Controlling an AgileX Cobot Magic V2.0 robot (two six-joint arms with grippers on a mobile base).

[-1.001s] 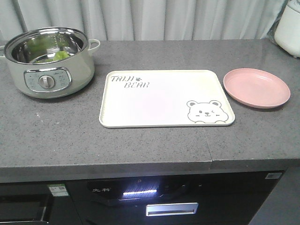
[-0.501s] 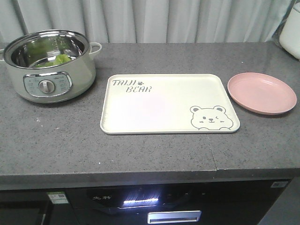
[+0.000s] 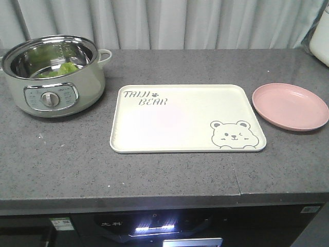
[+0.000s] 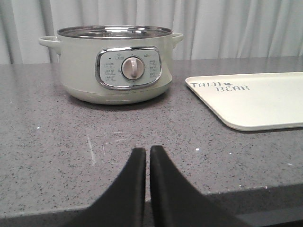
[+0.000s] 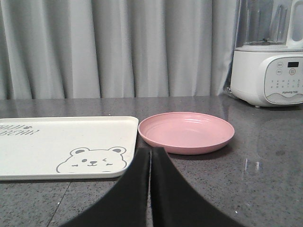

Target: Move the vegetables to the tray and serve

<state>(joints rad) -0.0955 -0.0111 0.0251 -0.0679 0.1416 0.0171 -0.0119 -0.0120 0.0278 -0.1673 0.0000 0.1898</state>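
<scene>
Green vegetables (image 3: 59, 69) lie inside the steel-lined electric pot (image 3: 54, 77) at the counter's back left; in the left wrist view only the outside of the pot (image 4: 113, 64) shows. The cream bear tray (image 3: 186, 119) lies flat in the middle, empty, and also shows as the tray (image 4: 251, 97) and the tray (image 5: 61, 144) in the wrist views. My left gripper (image 4: 147, 152) is shut and empty over the counter's front edge, facing the pot. My right gripper (image 5: 151, 152) is shut and empty, near the tray's right corner. Neither gripper shows in the front view.
A round pink plate (image 3: 290, 106) sits right of the tray, seen close as the plate (image 5: 186, 132) from the right wrist. A white blender-type appliance (image 5: 270, 66) stands at the back right. Grey curtains hang behind the counter. An oven front lies below the counter edge.
The front view has shifted: pot, tray and plate all sit lower and slightly further right in the frame than a second ago. Nothing on the counter moved relative to the rest.
</scene>
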